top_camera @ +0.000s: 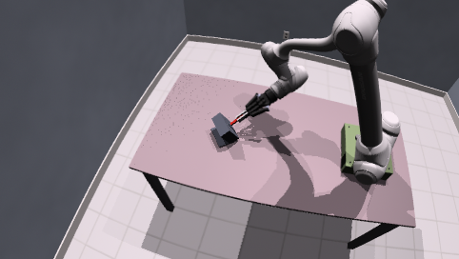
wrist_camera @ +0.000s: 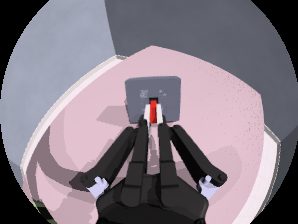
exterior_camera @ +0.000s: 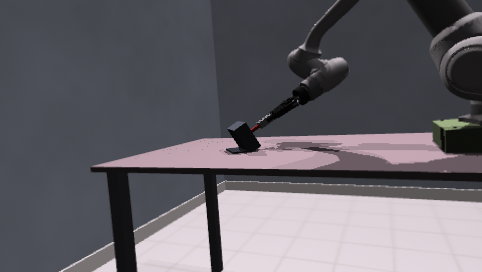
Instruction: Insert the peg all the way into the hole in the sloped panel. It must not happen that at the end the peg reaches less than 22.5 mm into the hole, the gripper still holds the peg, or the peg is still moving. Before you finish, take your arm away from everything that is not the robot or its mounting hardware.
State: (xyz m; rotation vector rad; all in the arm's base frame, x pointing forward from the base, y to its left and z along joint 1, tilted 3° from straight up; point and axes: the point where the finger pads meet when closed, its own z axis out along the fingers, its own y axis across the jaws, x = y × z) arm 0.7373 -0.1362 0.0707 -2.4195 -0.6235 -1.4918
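Observation:
The sloped panel [top_camera: 225, 129] is a dark grey wedge block on the pink table, left of the middle. It also shows in the exterior view [exterior_camera: 243, 136] and in the wrist view [wrist_camera: 154, 98]. My gripper [top_camera: 244, 114] is shut on the red peg [top_camera: 234, 122], which points down at a slant toward the panel's sloped face. The peg's tip touches or enters the face near its middle; the hole itself is hidden behind the peg [wrist_camera: 153, 111]. In the side view the peg [exterior_camera: 255, 128] meets the upper right of the block, with the gripper [exterior_camera: 265, 120] right behind it.
The arm's green base [top_camera: 366, 149] stands at the table's right side. The table's left edge [top_camera: 157, 119] lies some way beyond the panel. Grey walls stand behind the table.

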